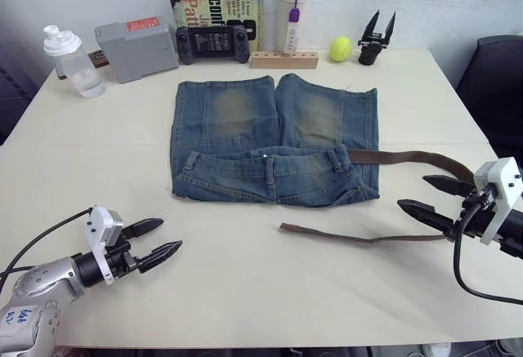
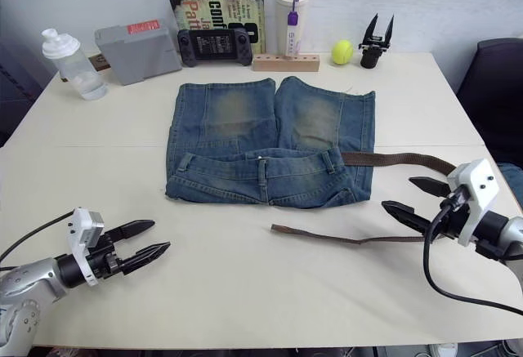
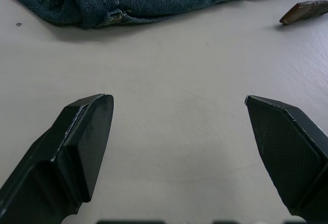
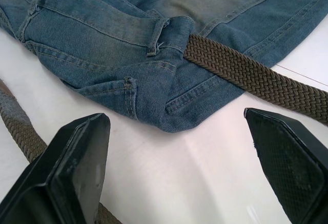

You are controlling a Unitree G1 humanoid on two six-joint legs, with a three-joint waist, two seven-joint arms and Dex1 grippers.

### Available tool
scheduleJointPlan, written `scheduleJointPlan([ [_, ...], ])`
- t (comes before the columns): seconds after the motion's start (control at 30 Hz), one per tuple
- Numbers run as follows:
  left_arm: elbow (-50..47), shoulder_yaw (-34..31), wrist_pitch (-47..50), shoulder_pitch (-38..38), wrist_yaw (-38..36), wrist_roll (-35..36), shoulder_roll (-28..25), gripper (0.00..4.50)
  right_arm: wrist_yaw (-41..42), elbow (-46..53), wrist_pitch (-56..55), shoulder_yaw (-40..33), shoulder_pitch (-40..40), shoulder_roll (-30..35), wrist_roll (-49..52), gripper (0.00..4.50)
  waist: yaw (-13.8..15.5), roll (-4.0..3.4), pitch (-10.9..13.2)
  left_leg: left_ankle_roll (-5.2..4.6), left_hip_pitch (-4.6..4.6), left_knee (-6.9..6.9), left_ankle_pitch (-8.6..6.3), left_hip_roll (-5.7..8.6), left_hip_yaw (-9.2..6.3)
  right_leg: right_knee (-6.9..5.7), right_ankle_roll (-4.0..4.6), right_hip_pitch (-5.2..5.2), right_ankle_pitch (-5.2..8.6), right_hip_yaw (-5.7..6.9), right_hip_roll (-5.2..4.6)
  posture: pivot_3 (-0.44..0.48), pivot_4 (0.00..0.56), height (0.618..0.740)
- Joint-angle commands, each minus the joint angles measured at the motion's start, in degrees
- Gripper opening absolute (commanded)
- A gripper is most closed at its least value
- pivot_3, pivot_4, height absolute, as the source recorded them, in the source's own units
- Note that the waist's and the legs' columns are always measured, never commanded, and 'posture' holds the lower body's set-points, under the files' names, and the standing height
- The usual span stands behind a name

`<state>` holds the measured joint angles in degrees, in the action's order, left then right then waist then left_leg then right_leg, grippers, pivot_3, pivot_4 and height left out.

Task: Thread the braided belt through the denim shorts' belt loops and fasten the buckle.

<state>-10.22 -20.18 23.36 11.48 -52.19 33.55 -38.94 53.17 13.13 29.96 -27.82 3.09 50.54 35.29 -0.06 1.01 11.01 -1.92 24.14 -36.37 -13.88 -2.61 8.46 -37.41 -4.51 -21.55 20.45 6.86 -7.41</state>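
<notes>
The denim shorts lie flat at mid-table with the waistband toward me. Belt loops stand along the waistband, one of them near the right end. The braided belt comes out from the waistband's right end, runs right, bends back behind my right gripper and lies along the table, with its tan tip in front of the shorts. The buckle is hidden. My right gripper is open, just right of the shorts, between the belt's two runs. My left gripper is open and empty at the front left.
Along the back edge stand a water bottle, a grey box, a game controller, a book, a tumbler behind a wooden block, a tennis ball and a spare black gripper. A dark chair is at the right.
</notes>
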Motion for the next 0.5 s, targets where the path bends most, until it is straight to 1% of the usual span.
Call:
scheduleJointPlan([
  [0.03, -1.19, -1.34, 1.74, -0.78, -1.14, 2.54, -0.87, 4.5, 0.5, 0.03, -0.55, -0.81, -0.97, 0.58, 0.34, 4.46, 0.0, 0.0, 0.0, 0.0, 0.0, 0.0, 0.0, 0.0, 0.0, 0.0, 0.0, 0.0, 0.0, 0.0, 0.0, 0.0, 0.15, 0.709],
  [0.17, -2.0, -2.16, 4.46, -2.39, -1.51, 5.3, -1.13, 4.5, 0.43, 0.05, -1.16, -0.71, -0.96, 0.2, -0.38, 4.46, 0.09, 0.0, 0.0, 0.0, 0.0, 0.0, 0.0, 0.0, 0.0, -0.01, 0.0, 0.01, 0.0, 0.0, 0.0, 0.0, 0.15, 0.709],
  [0.37, -2.81, -2.31, 5.34, -3.0, -1.9, 5.82, -1.83, 4.5, 0.8, 0.09, -0.67, -0.62, -1.62, 0.35, -0.09, 4.46, -0.07, 0.0, 0.0, 0.02, 0.0, 0.01, 0.01, 0.0, 0.0, 0.0, 0.0, 0.0, 0.0, 0.0, 0.02, 0.0, 0.15, 0.709],
  [0.5, -3.88, -2.42, 11.61, -5.05, -5.02, 12.0, -3.63, 4.5, 2.15, 0.85, 0.04, -0.39, -2.18, 1.17, 0.48, 4.46, -0.06, 0.0, 0.0, 0.02, 0.0, 0.0, 0.01, -0.01, 0.0, -0.01, 0.0, 0.0, 0.0, 0.0, 0.02, 0.0, 0.15, 0.709],
])
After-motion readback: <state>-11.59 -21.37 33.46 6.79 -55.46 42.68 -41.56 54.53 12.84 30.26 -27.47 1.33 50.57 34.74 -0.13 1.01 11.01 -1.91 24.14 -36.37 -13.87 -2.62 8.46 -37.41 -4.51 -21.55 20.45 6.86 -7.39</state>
